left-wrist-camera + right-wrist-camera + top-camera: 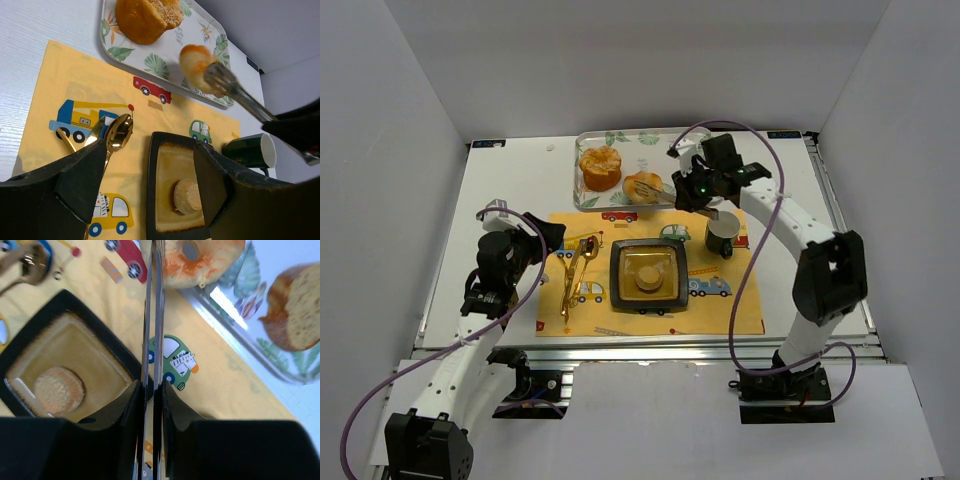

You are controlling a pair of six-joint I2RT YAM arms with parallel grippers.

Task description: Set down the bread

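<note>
Golden-brown bread: a golden-brown glazed ring-shaped roll (642,186) is pinched at the tips of thin silver metal tongs (240,95), over the near middle part of the tray in the upper centre of the top view. Whether it touches the tray cannot be told.
Small bun: a small round pale-brown bun (647,281) lies in the middle of a dark square glazed plate (617,275), at the centre of the frame.
Right hand: the right hand (152,392) is clamped narrow on the tongs, whose blades are squeezed partly closed.
Left hand: the left hand (150,145) is spread wide and holds nothing, over the left part of the placemat.
Tray: a white rectangular tray with green leaf print (632,150) also carries an orange-brown muffin-like loaf (600,167) at its left.
Placemat: a yellow placemat (745,310) is printed with a red car, a blue-and-yellow crane truck and a zebra in a green car.
Spoon: a shiny gold spoon (118,132) lies left of the plate.
Mug: a dark green mug (722,232) stands upright at the plate's upper right.
Labels: a small dark label (782,133) sits at the far edge of the white tabletop (510,180), too small to read.
</note>
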